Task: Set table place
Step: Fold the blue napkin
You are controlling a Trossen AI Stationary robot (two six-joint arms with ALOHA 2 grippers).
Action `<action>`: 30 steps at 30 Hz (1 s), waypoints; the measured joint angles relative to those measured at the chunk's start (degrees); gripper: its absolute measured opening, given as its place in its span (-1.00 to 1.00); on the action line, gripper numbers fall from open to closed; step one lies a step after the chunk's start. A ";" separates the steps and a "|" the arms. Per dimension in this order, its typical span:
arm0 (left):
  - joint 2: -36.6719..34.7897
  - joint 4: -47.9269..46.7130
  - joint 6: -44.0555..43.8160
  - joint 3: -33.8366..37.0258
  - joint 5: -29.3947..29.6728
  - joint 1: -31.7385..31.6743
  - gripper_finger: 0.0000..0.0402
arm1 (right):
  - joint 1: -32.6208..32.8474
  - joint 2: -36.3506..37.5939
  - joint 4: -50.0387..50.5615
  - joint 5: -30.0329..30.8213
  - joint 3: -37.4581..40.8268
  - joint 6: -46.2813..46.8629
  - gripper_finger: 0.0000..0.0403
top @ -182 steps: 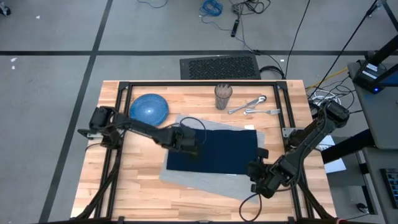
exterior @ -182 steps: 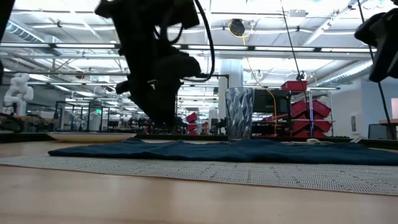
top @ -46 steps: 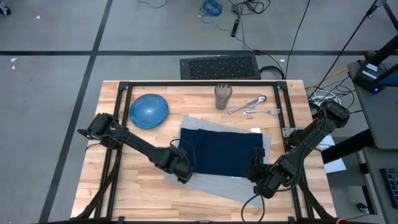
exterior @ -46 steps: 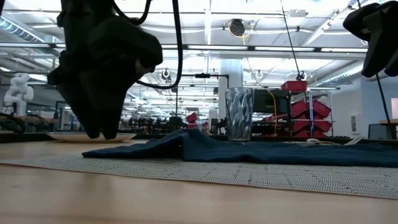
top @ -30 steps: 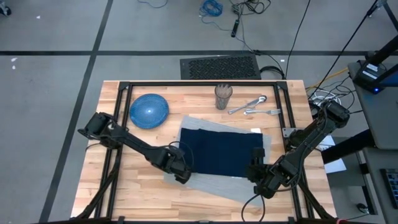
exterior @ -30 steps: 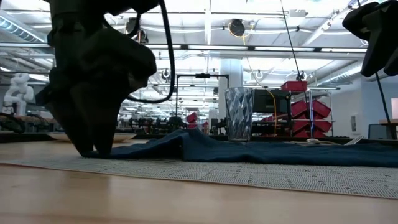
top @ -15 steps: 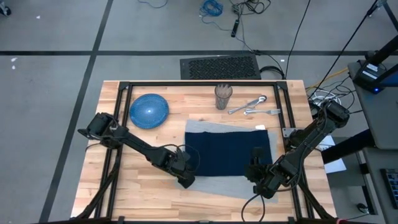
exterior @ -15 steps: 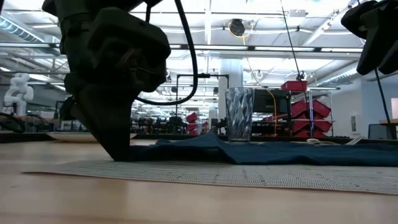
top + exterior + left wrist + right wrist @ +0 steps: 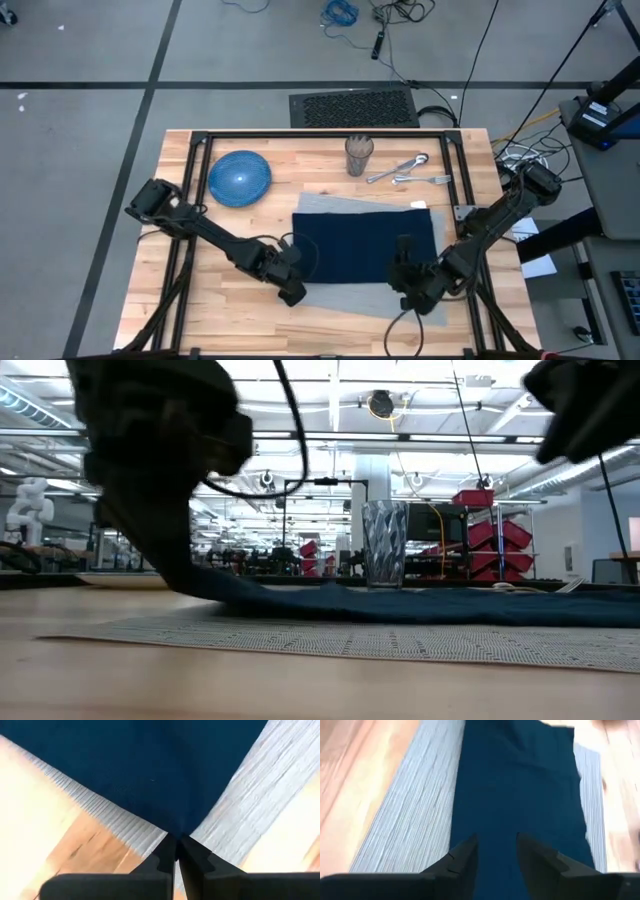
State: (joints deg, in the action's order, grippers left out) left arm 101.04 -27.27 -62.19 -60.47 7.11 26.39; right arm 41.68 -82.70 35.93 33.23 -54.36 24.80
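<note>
Right, my left gripper (image 9: 176, 851) has its two dark fingers pinched together on the corner of the navy blue cloth napkin (image 9: 367, 245), down near the front edge of the table and a little left of its middle (the wrist view shows the cloth running straight into the closed tips). In the low view that corner lifts off the mat toward the gripper while the rest lies flat. My right gripper (image 9: 497, 851) sits over the napkin's front right part, its fingers standing apart with nothing between them; I can't tell whether it touches the cloth.

The napkin lies on the flat grey rectangular fabric placemat (image 9: 345, 299), which shows as a strip along the napkin's far side and a wider band at its front. The mat lies on the light butcher-block wooden table (image 9: 225, 315), right of centre. Toward the far left corner is a round blue plate (image 9: 239, 178); by the far edge stands a clear ribbed glass tumbler (image 9: 359, 154), with silver cutlery (image 9: 408, 171) just to its right.
</note>
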 joint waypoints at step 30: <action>-0.62 2.04 5.32 -0.09 6.23 1.93 -1.00 | -37.44 -16.10 -30.30 -50.13 -0.01 -33.18 -0.40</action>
State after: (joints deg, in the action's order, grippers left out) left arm 100.42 -25.24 -56.88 -60.55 13.34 28.32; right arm 4.24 -98.80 5.63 -16.91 -54.37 -8.38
